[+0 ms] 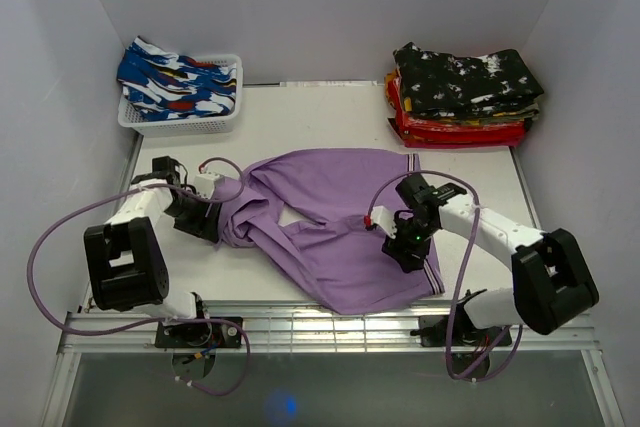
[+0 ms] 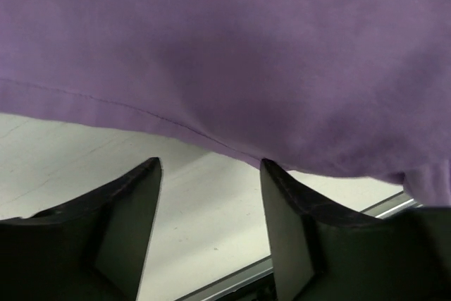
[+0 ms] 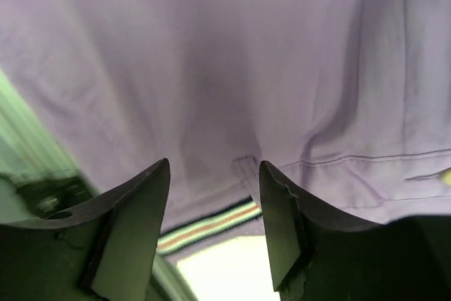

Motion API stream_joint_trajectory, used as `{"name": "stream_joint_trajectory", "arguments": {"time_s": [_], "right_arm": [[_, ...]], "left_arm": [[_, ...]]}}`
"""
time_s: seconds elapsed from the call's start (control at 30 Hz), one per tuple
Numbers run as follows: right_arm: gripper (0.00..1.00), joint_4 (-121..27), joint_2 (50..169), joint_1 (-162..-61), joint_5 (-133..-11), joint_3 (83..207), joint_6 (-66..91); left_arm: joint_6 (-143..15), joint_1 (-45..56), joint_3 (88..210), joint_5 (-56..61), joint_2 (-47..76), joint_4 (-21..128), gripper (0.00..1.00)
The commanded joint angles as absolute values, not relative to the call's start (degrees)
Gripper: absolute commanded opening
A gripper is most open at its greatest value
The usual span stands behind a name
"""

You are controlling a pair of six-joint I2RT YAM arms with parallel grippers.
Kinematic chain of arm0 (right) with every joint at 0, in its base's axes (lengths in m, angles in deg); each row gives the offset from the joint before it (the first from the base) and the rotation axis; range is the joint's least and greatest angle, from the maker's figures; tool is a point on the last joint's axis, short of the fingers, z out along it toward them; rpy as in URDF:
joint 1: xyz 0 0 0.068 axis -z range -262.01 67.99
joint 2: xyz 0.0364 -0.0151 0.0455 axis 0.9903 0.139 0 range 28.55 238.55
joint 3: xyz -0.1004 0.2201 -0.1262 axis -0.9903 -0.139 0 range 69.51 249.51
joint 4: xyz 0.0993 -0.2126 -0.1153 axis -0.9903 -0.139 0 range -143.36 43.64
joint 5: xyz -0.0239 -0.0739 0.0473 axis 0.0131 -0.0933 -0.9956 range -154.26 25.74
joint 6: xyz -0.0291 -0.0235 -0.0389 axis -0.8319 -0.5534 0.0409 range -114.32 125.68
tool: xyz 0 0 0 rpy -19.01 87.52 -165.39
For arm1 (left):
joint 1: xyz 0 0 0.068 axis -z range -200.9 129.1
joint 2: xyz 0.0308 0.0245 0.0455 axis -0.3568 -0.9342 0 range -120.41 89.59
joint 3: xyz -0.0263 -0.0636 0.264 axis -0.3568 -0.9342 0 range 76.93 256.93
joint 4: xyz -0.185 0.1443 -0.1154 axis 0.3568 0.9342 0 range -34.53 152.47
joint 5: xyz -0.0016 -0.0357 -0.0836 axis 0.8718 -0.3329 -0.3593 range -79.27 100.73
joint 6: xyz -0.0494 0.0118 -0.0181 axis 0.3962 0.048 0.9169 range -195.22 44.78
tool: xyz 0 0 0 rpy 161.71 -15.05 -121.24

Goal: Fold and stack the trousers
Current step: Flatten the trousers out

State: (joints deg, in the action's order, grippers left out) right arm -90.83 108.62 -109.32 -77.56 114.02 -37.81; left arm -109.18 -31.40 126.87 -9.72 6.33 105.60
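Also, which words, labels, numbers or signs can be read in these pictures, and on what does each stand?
None can be read.
The purple trousers carry only a striped band, no lettering.
The prints on the folded stack and on the clothes in the basket are patterns, not letters.

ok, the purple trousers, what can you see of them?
The purple trousers look like soft, thin cloth with stitched seams and a striped band along the right edge. They lie unfolded and creased on the white table, bunched at the left. The left gripper is open at that bunch, the right gripper open over the band.
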Motion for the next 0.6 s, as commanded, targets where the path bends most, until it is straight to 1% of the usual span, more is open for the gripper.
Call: {"name": "stream_joint_trajectory", "arguments": {"time_s": [0.0, 0.03, 0.1, 0.13, 0.2, 0.23, 0.27, 0.37, 0.47, 0.57], "right_arm": [[0.60, -102.08, 103.18, -111.98, -86.30, 117.66, -40.29], [0.61, -102.61, 103.34, -111.98, -87.28, 121.94, -39.94], [0.62, -103.14, 105.00, -111.72, -88.86, 126.71, -39.85], [0.62, -102.71, 105.71, -111.02, -89.22, 130.82, -39.50], [0.63, -100.78, 108.51, -110.14, -88.87, 134.10, -37.22], [0.64, -98.25, 109.49, -109.44, -88.61, 136.46, -36.52], [0.65, -96.57, 110.37, -107.69, -88.26, 137.18, -34.77], [0.66, -89.36, 114.32, -105.92, -86.06, 138.33, -32.30], [0.66, -82.87, 119.24, -105.48, -81.58, 138.59, -29.13], [0.66, -80.12, 124.51, -104.78, -77.54, 139.38, -26.23]], "left_arm": [[-108.36, -33.11, 128.26, -7.56, 3.38, 104.16, 0.67], [-108.27, -33.55, 129.57, -7.29, 2.76, 103.99, 0.66], [-108.01, -35.13, 131.15, -6.06, 1.36, 103.81, 0.66], [-108.09, -35.57, 133.42, -6.75, 1.35, 104.42, 0.68], [-109.85, -37.42, 136.16, -10.34, 2.23, 106.52, 0.75], [-110.72, -37.77, 137.48, -14.37, 2.75, 109.23, 0.83], [-112.82, -37.95, 139.84, -16.32, 3.54, 110.48, 0.86], [-116.35, -37.86, 141.62, -23.71, 7.14, 114.53, 0.93], [-119.43, -37.52, 141.36, -28.27, 9.52, 117.08, 0.97], [-122.59, -36.29, 140.04, -30.14, 9.88, 119.80, 0.97]]}}
